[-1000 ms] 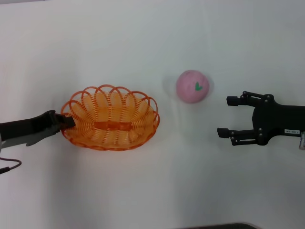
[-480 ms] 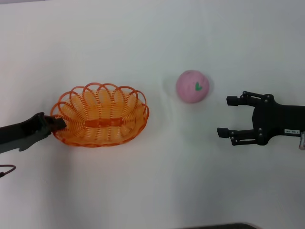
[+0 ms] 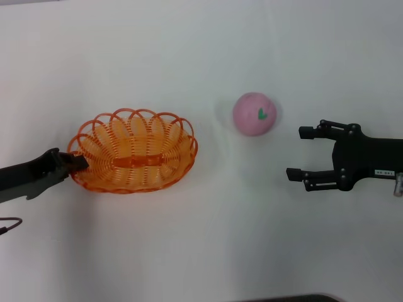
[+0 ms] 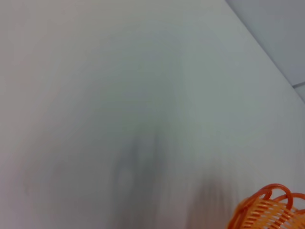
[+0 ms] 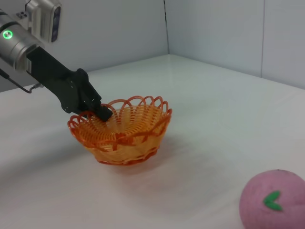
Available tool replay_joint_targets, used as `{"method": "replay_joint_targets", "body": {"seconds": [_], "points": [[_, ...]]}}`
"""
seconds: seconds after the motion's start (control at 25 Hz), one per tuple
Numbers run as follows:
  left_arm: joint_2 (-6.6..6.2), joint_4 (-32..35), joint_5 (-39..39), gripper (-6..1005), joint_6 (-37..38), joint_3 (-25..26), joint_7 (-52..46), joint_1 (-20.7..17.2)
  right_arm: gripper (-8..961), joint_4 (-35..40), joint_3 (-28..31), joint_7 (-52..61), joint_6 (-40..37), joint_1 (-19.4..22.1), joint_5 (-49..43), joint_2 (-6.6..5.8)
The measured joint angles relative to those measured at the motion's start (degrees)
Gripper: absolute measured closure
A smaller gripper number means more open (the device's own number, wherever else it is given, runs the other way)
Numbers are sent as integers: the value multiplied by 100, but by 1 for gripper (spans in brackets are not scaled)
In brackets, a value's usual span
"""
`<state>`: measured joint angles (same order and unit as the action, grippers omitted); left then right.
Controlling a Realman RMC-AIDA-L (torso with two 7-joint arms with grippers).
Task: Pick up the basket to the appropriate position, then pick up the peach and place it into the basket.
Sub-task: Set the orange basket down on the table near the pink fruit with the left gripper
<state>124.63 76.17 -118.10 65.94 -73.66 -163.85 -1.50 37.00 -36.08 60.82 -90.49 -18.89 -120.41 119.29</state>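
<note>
The left pincer is clamped on the scalloped rim of the basket at that basket's left end, one finger inside the rim and one outside, as the right wrist view shows. The basket sits upright on the white table, on the robot's left half, its long axis running left to right; its looped edge also shows in the left wrist view. The right pincer hovers on the right side with its two fingers spread wide and nothing between them, tips pointing left. The peach lies on the table between the basket and the right pincer, nearer the pincer and a little farther from the robot than its upper finger, apart from both; its green leaf mark faces up and toward the right. Bare table lies all round the peach and between it and the basket's right end. In the right wrist view the peach is close by, and pale walls meet in a corner behind the table.
</note>
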Motion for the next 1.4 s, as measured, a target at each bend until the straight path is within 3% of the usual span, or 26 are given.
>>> {"method": "replay_joint_targets", "body": {"seconds": [0.6,1.12,1.4], "points": [[0,-95,174,893,25,-57,45,-64,6,0,10,0,6,0,0,7],[0,-236,631,782,234,50,385,-132,6,0,40,0,5,0,0,7],[0,-510,955,678,489,386,778,-122,6,-2,35,0,6,-1,0,7]]}}
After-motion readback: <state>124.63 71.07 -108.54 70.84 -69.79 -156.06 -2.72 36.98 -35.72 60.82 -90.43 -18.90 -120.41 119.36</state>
